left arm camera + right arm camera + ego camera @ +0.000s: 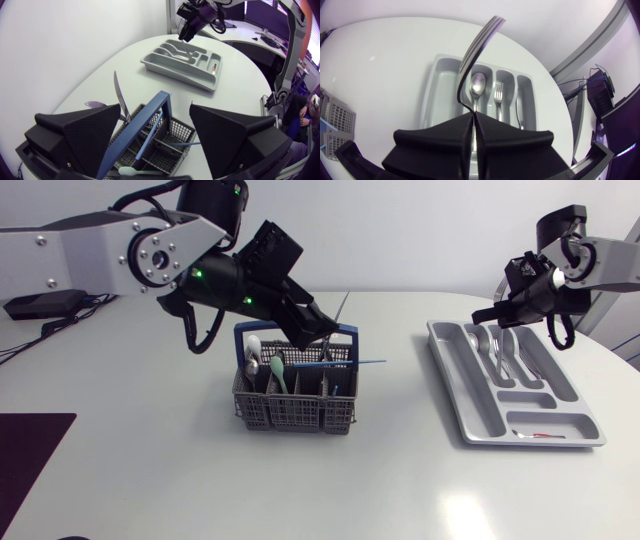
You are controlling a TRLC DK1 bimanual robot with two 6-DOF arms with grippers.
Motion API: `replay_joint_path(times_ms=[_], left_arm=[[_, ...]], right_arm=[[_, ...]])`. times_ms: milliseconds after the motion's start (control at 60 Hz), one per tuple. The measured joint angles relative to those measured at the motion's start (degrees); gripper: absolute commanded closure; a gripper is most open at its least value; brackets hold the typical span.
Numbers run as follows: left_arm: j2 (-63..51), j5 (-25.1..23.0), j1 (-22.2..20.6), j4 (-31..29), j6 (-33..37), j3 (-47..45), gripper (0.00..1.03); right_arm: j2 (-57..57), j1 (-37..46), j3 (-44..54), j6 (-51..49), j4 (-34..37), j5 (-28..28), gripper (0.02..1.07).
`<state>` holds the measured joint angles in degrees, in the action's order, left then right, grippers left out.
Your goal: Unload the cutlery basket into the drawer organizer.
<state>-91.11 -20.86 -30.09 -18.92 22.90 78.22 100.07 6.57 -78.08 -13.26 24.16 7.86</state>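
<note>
Fork (474,50) stands clamped in the right jaws above the drawer organizer (462,385), while the left jaws hang apart with the cutlery basket's (295,412) blue handle (140,125) between them.

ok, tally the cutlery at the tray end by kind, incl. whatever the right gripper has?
Forks: 2, the held fork in the right gripper and the tray fork lying in the tray
Spoons: 1, the spoon
Kind unclear: 1, a long piece
Small red-tipped piece: 1
Total: 5
</note>
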Motion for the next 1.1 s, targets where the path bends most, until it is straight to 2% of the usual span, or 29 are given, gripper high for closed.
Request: replay_joint_path(times_ms=[183, 483, 683, 983, 1100], left_arm=[[0.0, 2.2, 0.0, 0.4, 0.0, -1.3, 0.08], [0.0, 4.9, -0.3, 0.5, 0.0, -1.5, 0.08], [0.0, 6.4, -1.3, 0.5, 0.0, -1.5, 0.08], [0.0, 7.7, -2.7, 0.4, 0.0, -1.5, 0.08], [0.0, 7.9, -3.2, 0.3, 0.0, -1.5, 0.08]], right_arm=[[8.9, 2.0, -7.5, 0.7, -0.1, 7.0, 1.01], [18.2, 4.5, -20.3, 1.3, 4.0, 12.9, 1.01], [25.5, 6.0, -28.7, 1.3, 9.2, 13.2, 1.01], [29.7, 6.4, -30.6, 1.3, 13.7, 12.9, 1.01], [31.6, 6.8, -33.3, 1.6, 15.7, 10.4, 0.99]])
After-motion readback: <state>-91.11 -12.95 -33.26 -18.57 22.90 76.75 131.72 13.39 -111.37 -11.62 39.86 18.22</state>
